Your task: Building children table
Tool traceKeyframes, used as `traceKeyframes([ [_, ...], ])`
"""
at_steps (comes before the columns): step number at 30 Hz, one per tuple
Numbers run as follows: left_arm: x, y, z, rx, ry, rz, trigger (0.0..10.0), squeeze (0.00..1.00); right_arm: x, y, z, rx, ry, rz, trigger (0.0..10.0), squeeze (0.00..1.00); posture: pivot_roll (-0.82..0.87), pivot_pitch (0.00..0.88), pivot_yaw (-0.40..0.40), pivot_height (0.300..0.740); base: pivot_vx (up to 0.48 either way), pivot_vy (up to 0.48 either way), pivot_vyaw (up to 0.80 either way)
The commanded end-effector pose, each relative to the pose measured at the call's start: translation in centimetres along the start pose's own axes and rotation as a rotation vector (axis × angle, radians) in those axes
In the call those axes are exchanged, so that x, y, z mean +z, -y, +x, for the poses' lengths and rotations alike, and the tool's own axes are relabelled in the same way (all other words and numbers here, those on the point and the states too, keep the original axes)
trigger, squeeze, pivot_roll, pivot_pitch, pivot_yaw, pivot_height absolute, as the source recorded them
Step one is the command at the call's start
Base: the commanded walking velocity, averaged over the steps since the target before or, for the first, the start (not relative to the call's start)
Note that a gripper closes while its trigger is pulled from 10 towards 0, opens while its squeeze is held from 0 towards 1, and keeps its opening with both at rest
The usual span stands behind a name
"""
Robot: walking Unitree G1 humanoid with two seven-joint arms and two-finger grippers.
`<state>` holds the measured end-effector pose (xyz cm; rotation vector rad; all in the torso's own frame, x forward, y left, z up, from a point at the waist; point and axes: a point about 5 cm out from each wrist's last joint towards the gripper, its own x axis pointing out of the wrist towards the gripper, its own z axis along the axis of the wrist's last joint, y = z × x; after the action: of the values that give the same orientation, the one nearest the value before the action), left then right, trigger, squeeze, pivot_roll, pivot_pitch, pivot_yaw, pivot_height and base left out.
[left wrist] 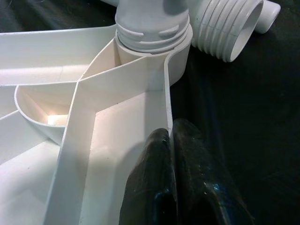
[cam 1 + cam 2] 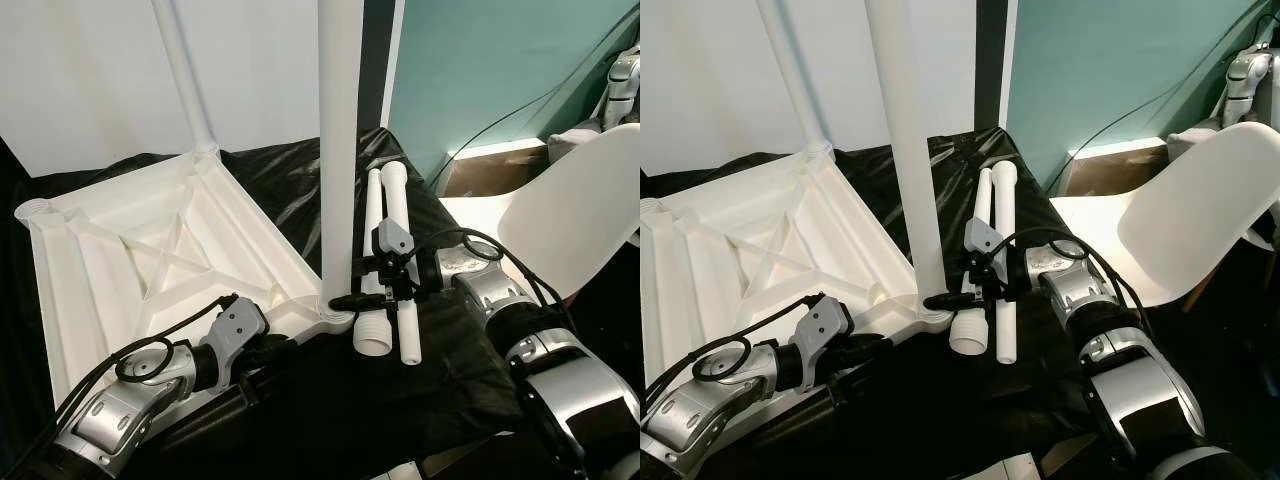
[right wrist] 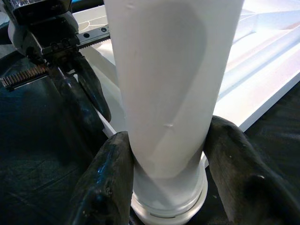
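White legs stand in two corners of the upturned tabletop (image 2: 150,250); two legs (image 2: 392,230) lie loose. Right gripper (image 2: 345,298) fingers clamp the near leg (image 2: 340,150), left gripper (image 1: 171,154) fingers pinch the rim.

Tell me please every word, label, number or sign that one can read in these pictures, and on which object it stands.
There are none to read.
The upturned white tabletop, the upright leg held by the right gripper and the two loose legs carry no print.
The white chair is plain too.
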<state>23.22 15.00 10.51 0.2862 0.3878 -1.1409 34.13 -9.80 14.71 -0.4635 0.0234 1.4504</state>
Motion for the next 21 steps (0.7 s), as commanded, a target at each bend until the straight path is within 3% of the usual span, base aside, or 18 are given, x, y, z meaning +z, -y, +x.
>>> traceKeyframes([
  [1,-1.7,2.2,0.2,-0.256,-0.054,-0.063,10.0,0.0,-0.4,0.0,0.0,-0.016,-0.021,0.009,0.0,0.0,0.09,0.0,-0.01,0.74,0.0,0.0,0.0],
  [7,-1.7,2.3,0.2,-0.251,-0.05,-0.066,10.0,0.0,-0.5,0.0,0.6,-0.144,0.063,0.093,0.0,0.0,0.1,0.0,-0.021,0.74,0.0,0.0,0.0],
  [9,-1.7,2.5,0.2,-0.247,-0.046,-0.071,10.0,0.0,-0.8,-0.4,1.7,-0.364,0.139,0.162,0.0,0.0,0.1,0.0,-0.025,0.74,0.0,0.0,0.0],
  [10,-1.7,2.5,0.2,-0.247,-0.046,-0.071,10.0,0.0,-0.8,-0.4,1.7,-0.364,0.139,0.162,0.0,0.0,0.1,0.0,-0.025,0.74,0.0,0.0,0.0],
  [11,-1.8,2.6,0.2,-0.247,-0.044,-0.075,10.0,0.0,-1.1,-1.2,2.3,-0.53,0.185,0.223,0.0,0.0,0.1,0.0,-0.025,0.74,0.0,0.0,0.0],
  [15,-1.8,2.7,0.2,-0.252,-0.045,-0.078,10.0,0.0,-0.8,-2.7,3.3,-0.625,0.239,0.288,0.0,0.0,0.09,0.0,-0.022,0.74,0.0,0.0,0.0],
  [21,-1.9,2.7,0.3,-0.256,-0.049,-0.078,10.0,0.0,-0.1,-3.7,4.2,-0.612,0.283,0.293,0.0,0.0,0.09,0.0,-0.02,0.74,0.0,0.0,0.0],
])
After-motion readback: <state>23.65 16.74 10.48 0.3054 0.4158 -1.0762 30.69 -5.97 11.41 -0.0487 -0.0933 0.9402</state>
